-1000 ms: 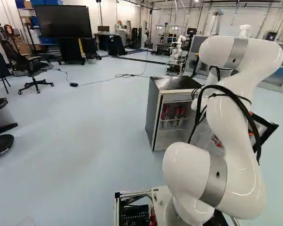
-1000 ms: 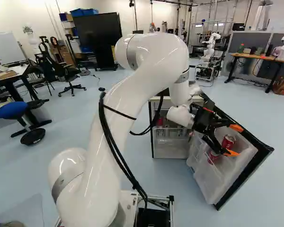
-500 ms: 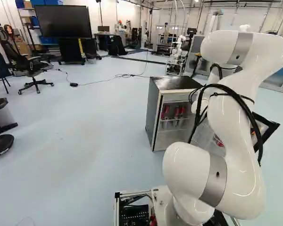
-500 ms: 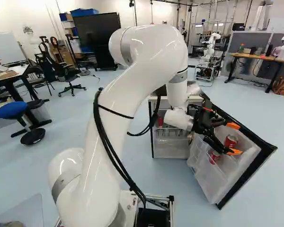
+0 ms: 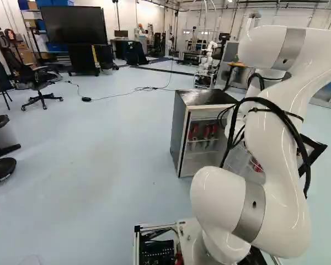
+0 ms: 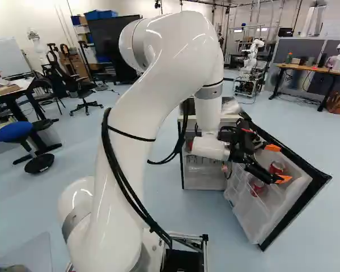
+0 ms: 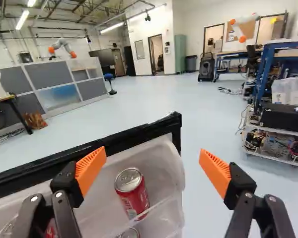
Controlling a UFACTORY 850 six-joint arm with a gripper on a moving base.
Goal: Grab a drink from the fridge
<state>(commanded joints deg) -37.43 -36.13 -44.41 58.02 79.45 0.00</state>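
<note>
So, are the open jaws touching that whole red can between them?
Apart. The wrist view shows a gap on each side of the red can, between it and the jaws.

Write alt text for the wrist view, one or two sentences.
A red can sits in a translucent bin on the open fridge door, ahead of the hand, whose two orange-padded fingers are spread wide. Beyond lie a pale floor and grey partitions.
</note>
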